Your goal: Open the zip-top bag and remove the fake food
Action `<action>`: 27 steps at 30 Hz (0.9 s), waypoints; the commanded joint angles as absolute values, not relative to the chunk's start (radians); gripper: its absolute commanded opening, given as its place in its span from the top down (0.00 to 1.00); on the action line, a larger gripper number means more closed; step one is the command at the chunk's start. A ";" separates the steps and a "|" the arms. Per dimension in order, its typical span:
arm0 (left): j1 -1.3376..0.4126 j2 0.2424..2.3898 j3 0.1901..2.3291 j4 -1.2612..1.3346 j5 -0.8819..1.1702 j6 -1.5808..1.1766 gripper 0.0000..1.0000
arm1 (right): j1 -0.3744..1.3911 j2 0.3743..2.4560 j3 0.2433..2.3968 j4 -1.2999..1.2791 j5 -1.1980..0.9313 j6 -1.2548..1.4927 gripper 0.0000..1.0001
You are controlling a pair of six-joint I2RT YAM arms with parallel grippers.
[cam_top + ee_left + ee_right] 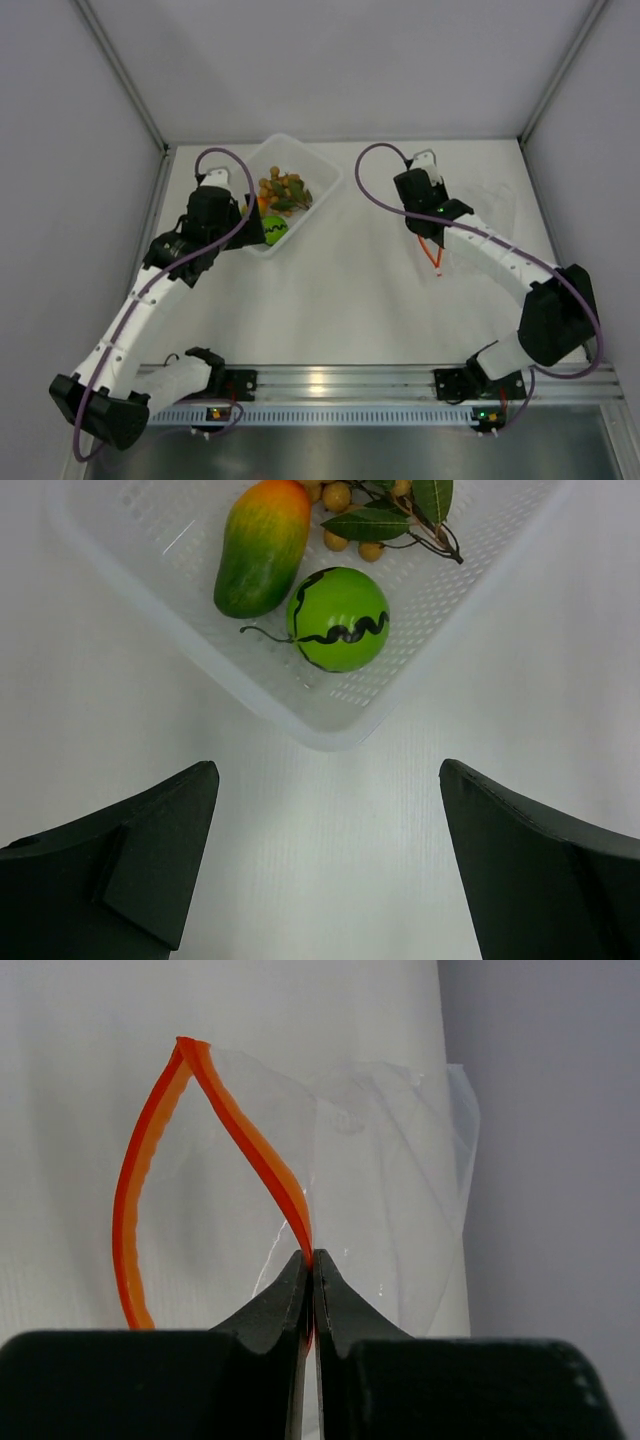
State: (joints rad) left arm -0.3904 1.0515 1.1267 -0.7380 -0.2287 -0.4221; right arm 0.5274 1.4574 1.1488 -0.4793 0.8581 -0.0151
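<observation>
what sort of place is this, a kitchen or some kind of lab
Probably a robot lab test booth, not a kitchen: a white table closed in by plain grey panels, two arms bolted to a metal rail, and only toy fruit in a clear tray plus a zip-top bag.

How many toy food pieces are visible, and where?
3, all in the clear tray: the mango and the green ball side by side near one corner, the berry cluster beyond them. None shows inside the zip-top bag.
</observation>
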 commanded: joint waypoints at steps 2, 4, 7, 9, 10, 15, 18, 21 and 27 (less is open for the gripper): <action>-0.387 0.957 1.164 -0.808 -0.290 -0.328 0.02 | 0.520 1.535 1.233 -0.457 0.830 0.049 0.91; -0.387 0.925 1.152 -0.808 -0.397 -0.340 0.02 | 0.520 1.560 1.255 -0.463 0.810 0.058 0.80; -0.385 0.896 1.128 -0.792 -0.457 -0.388 0.02 | 0.523 1.556 1.278 -0.465 0.766 0.083 0.68; -0.385 0.882 1.108 -0.761 -0.462 -0.400 0.02 | 0.523 1.528 1.288 -0.477 0.721 0.115 0.56; -0.384 0.879 1.101 -0.759 -0.466 -0.400 0.02 | 0.522 1.510 1.287 -0.476 0.701 0.121 0.55; -0.367 0.845 1.060 -0.749 -0.537 -0.408 0.02 | 0.522 1.324 1.244 -0.436 0.563 0.167 0.48; -0.361 0.810 1.034 -0.735 -0.575 -0.414 0.02 | 0.523 1.191 1.203 -0.425 0.506 0.189 0.45; -0.351 0.773 1.023 -0.724 -0.597 -0.417 0.02 | 0.523 1.053 1.143 -0.428 0.483 0.183 0.24; -0.336 0.720 1.003 -0.706 -0.589 -0.408 0.02 | 0.523 0.771 1.017 -0.458 0.477 0.161 0.01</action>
State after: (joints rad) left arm -0.3458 0.7422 1.0161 -0.7620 -0.5632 -0.4088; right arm 0.5278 0.8627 1.0584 -0.4530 0.5011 0.1600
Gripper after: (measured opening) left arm 0.983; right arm 0.991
